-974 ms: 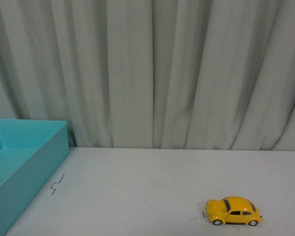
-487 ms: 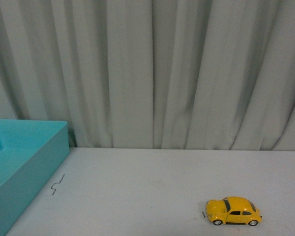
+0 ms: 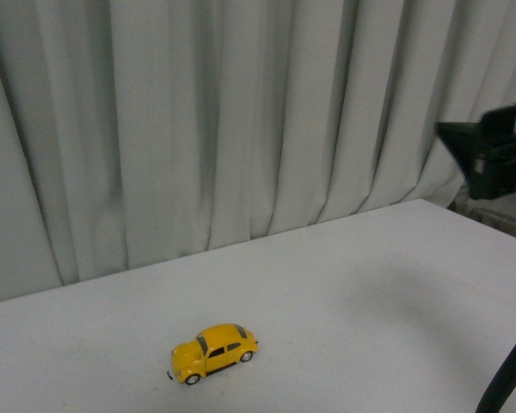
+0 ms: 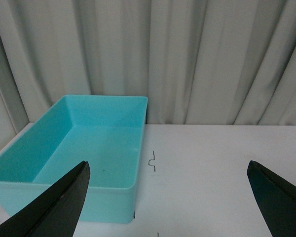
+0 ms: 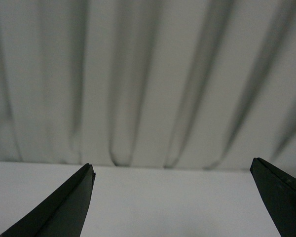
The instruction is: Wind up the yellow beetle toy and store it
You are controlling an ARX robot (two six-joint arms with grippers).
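The yellow beetle toy stands on its wheels on the white table, low and left of centre in the front view, with nothing touching it. It does not show in either wrist view. My left gripper is open, its dark fingers spread wide over the table beside a turquoise bin. My right gripper is open too, with only bare table and curtain between its fingers.
The bin is empty and stands near the curtain in the left wrist view. A small bent wire mark lies beside it. A dark boxy piece of equipment hangs at the front view's right edge, and a dark cable crosses the lower right corner.
The front view has swung round: the turquoise bin has left it, the beetle toy now appears lower left of centre, and dark equipment has come in at the right edge.
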